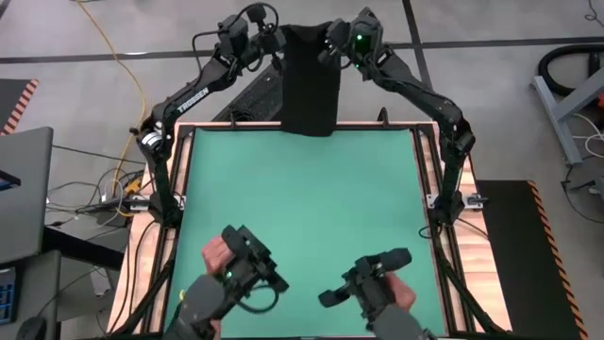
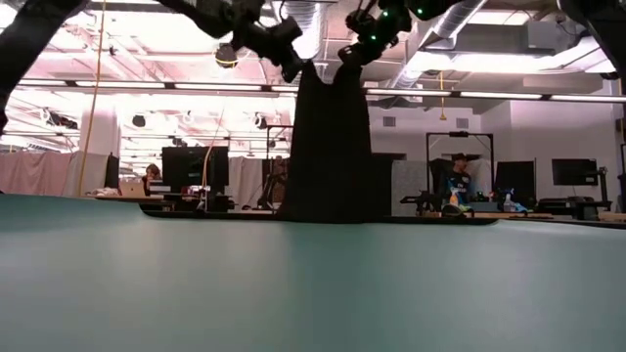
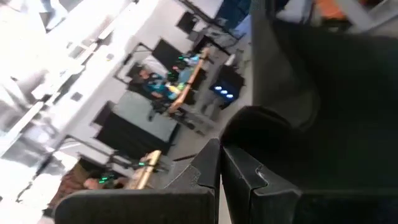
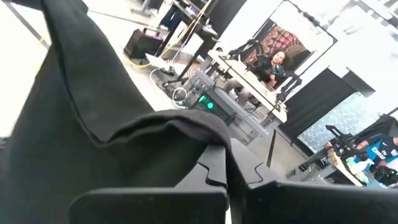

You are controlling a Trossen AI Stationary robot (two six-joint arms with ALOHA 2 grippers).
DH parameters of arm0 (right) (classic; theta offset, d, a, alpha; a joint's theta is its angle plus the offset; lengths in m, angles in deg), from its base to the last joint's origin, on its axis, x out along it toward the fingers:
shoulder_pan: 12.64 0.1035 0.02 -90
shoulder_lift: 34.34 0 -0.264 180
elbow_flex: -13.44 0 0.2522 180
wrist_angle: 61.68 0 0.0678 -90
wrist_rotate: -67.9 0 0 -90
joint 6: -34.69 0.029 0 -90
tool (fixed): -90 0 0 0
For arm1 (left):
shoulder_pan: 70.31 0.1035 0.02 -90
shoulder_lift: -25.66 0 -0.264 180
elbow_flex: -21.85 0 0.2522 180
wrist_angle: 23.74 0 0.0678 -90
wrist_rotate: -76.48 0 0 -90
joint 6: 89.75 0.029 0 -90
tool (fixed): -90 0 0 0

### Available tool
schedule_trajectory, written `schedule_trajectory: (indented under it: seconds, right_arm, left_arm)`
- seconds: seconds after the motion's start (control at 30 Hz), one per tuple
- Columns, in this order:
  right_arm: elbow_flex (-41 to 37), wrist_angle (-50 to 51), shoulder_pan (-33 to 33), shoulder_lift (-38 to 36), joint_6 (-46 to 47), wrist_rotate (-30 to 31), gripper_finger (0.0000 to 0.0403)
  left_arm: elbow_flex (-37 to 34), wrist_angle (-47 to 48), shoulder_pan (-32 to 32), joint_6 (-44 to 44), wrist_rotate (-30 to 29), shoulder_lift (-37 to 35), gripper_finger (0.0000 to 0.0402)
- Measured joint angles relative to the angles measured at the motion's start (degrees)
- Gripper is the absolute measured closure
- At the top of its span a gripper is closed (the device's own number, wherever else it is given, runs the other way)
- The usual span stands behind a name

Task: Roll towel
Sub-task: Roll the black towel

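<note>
Jaws: both pairs were clamped on the towel's top corners.
Left gripper (image 1: 267,44): held the left corner, beyond the mat's far edge.
Right gripper (image 1: 332,42): held the right corner, alongside.
Towel (image 1: 310,80): hung black between them, its lower end at the green mat's (image 1: 302,203) far edge.
Low view: the towel (image 2: 329,147) hung upright as a narrow column.
High view: a person's hands worked two hand-held controllers at the near edge.

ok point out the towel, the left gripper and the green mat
towel (image 1: 310,85): high view, middle of the hanging cloth
left gripper (image 1: 275,47): high view, fingertips at the towel's top corner
green mat (image 1: 302,198): high view, bare centre
</note>
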Motion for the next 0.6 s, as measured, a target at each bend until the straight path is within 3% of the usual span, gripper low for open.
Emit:
schedule_trajectory:
  seconds: [0.3, 0.6]
  right_arm:
    - [0.00, -3.79, -5.30, 1.87, 2.81, -7.30, 0.0396]
    - [0.00, -12.21, -5.82, 5.07, 1.62, -8.93, 0.0396]
  left_arm:
    - [-0.04, -5.86, 3.66, -1.10, 4.04, 3.07, 0.0401]
    - [-0.02, -10.32, 5.15, 1.36, 6.09, 2.96, 0.0401]
